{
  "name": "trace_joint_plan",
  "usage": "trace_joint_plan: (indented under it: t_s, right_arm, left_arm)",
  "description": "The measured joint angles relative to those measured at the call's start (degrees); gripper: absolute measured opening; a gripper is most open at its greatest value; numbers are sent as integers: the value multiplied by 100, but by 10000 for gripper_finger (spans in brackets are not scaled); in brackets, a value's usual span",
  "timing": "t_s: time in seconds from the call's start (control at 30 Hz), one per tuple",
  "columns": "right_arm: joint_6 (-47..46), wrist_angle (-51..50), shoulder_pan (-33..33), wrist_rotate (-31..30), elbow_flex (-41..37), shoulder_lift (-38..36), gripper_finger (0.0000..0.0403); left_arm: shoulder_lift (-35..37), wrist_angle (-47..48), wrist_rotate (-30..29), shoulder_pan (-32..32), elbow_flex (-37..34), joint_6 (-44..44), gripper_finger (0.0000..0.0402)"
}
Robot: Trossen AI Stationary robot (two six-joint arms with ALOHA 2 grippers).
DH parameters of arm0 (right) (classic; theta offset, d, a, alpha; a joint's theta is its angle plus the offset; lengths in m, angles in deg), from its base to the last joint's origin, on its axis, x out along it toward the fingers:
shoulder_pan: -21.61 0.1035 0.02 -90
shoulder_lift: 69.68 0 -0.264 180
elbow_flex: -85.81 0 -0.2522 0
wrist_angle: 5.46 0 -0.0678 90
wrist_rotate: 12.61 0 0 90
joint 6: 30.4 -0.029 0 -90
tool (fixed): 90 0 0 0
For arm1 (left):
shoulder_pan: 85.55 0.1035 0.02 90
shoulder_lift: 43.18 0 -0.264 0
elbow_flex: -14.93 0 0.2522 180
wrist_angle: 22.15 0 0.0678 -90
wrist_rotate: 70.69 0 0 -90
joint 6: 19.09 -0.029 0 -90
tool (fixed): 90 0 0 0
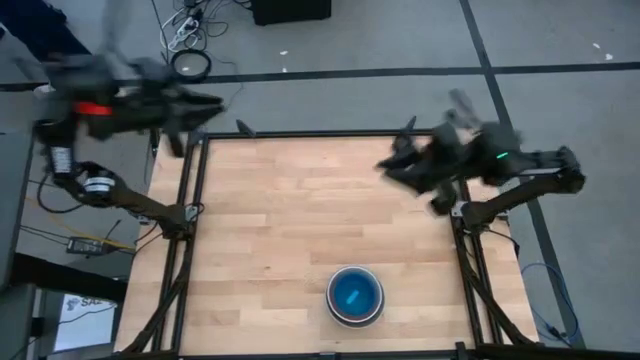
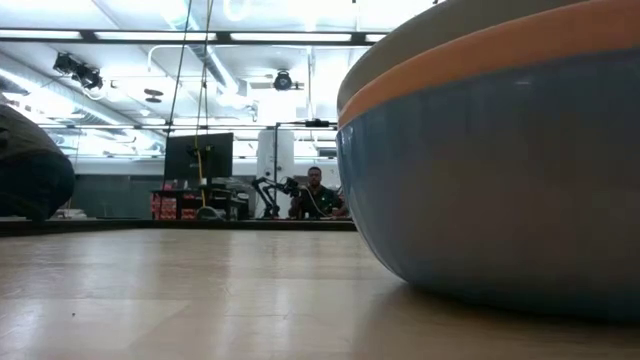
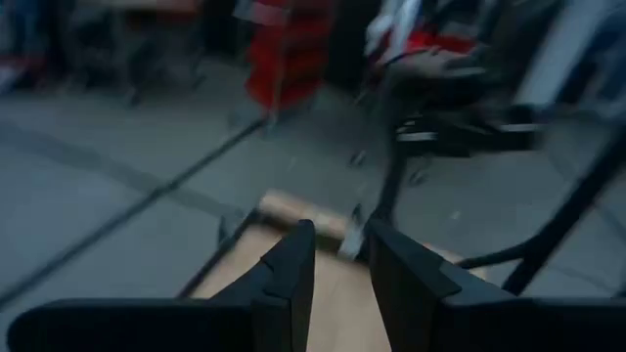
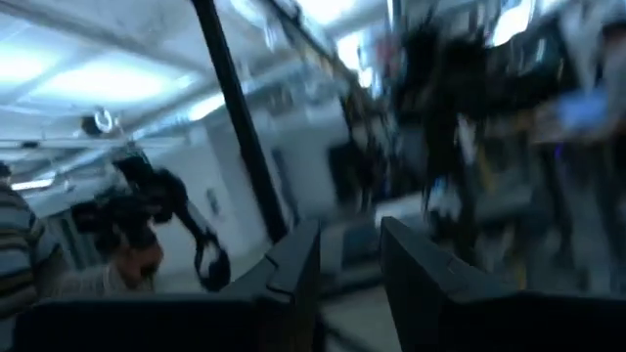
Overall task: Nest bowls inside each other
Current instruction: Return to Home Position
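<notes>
1 printed item was noted in the high view: a white sheet (image 1: pixel 85 308) lying beyond the left edge of the table (image 1: pixel 300 220). Dark capital letters beginning "SA" were made out on it; the rest could not be read. No other legible text, number or brand was recorded.

Overhead and low views share the bowls (image 1: pixel 355 295).

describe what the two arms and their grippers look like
Both arms are dark, blocky and jointed. The left arm shows a red light, and the right arm a small green light. The left gripper and the right gripper each end in two flat, dark, angular fingers that narrow toward the tips.
</notes>
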Motion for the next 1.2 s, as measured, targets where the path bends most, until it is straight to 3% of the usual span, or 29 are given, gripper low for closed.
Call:
trace_joint_plan:
  t_s: [0.1,0.3,0.57,0.7,0.87,1.2]
  right_arm:
    - [279,-366,-177,12,24,-590,99]
    - [651,-2331,-380,-419,579,-1253,98]
    - [1146,-3017,-531,-1222,705,-1995,98]
    - [559,-3457,-548,-1729,705,-2379,99]
    - [732,-3752,-544,-768,704,-2576,96]
    - [408,-4471,-546,-946,697,-2686,97]
  left_arm:
    - [337,-351,191,-48,3,-233,106]
    - [893,-467,702,-59,7,-486,106]
    - [1529,195,826,-58,-307,-191,106]
    - [2001,-72,1121,-52,-1122,-225,106]
    - [3020,-1128,1115,-52,-2552,-428,106]
    - [5225,-3100,1192,-50,-5548,344,106]
